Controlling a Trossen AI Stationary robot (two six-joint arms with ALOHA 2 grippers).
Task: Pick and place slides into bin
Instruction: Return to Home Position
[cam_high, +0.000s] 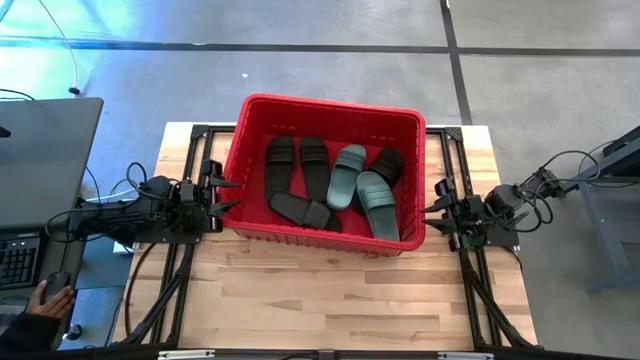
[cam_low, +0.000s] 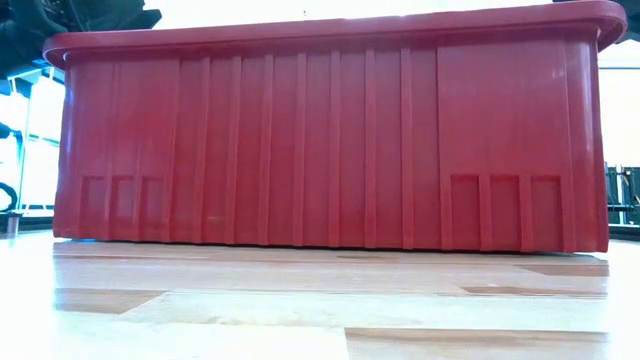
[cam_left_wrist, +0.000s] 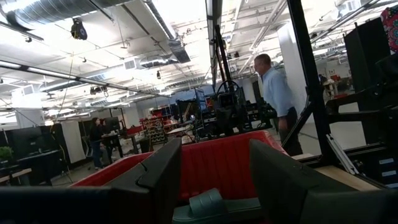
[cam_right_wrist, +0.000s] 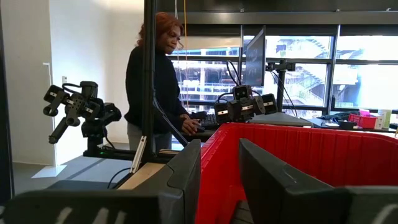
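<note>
The red bin (cam_high: 330, 103) stands on the wooden table's far half, and its near wall (cam_low: 330, 140) fills the low view. Several slides lie flat on its floor, black ones (cam_high: 281, 160) (cam_high: 305, 210) and two teal ones (cam_high: 347, 175) (cam_high: 380, 205), some overlapping. My left gripper (cam_high: 232, 194) hovers open just outside the bin's left wall, pointing at it. In the left wrist view a teal slide (cam_left_wrist: 199, 205) shows between its fingers (cam_left_wrist: 214, 168). My right gripper (cam_high: 430, 218) is open just outside the bin's right wall (cam_right_wrist: 323, 155), nothing between its fingers (cam_right_wrist: 219, 162).
Bare wooden table (cam_high: 330, 300) lies in front of the bin. Black frame rails (cam_high: 175, 290) run along both table sides. A desk with a keyboard and a person's hand (cam_high: 45, 300) is left of the table. People stand in the room beyond.
</note>
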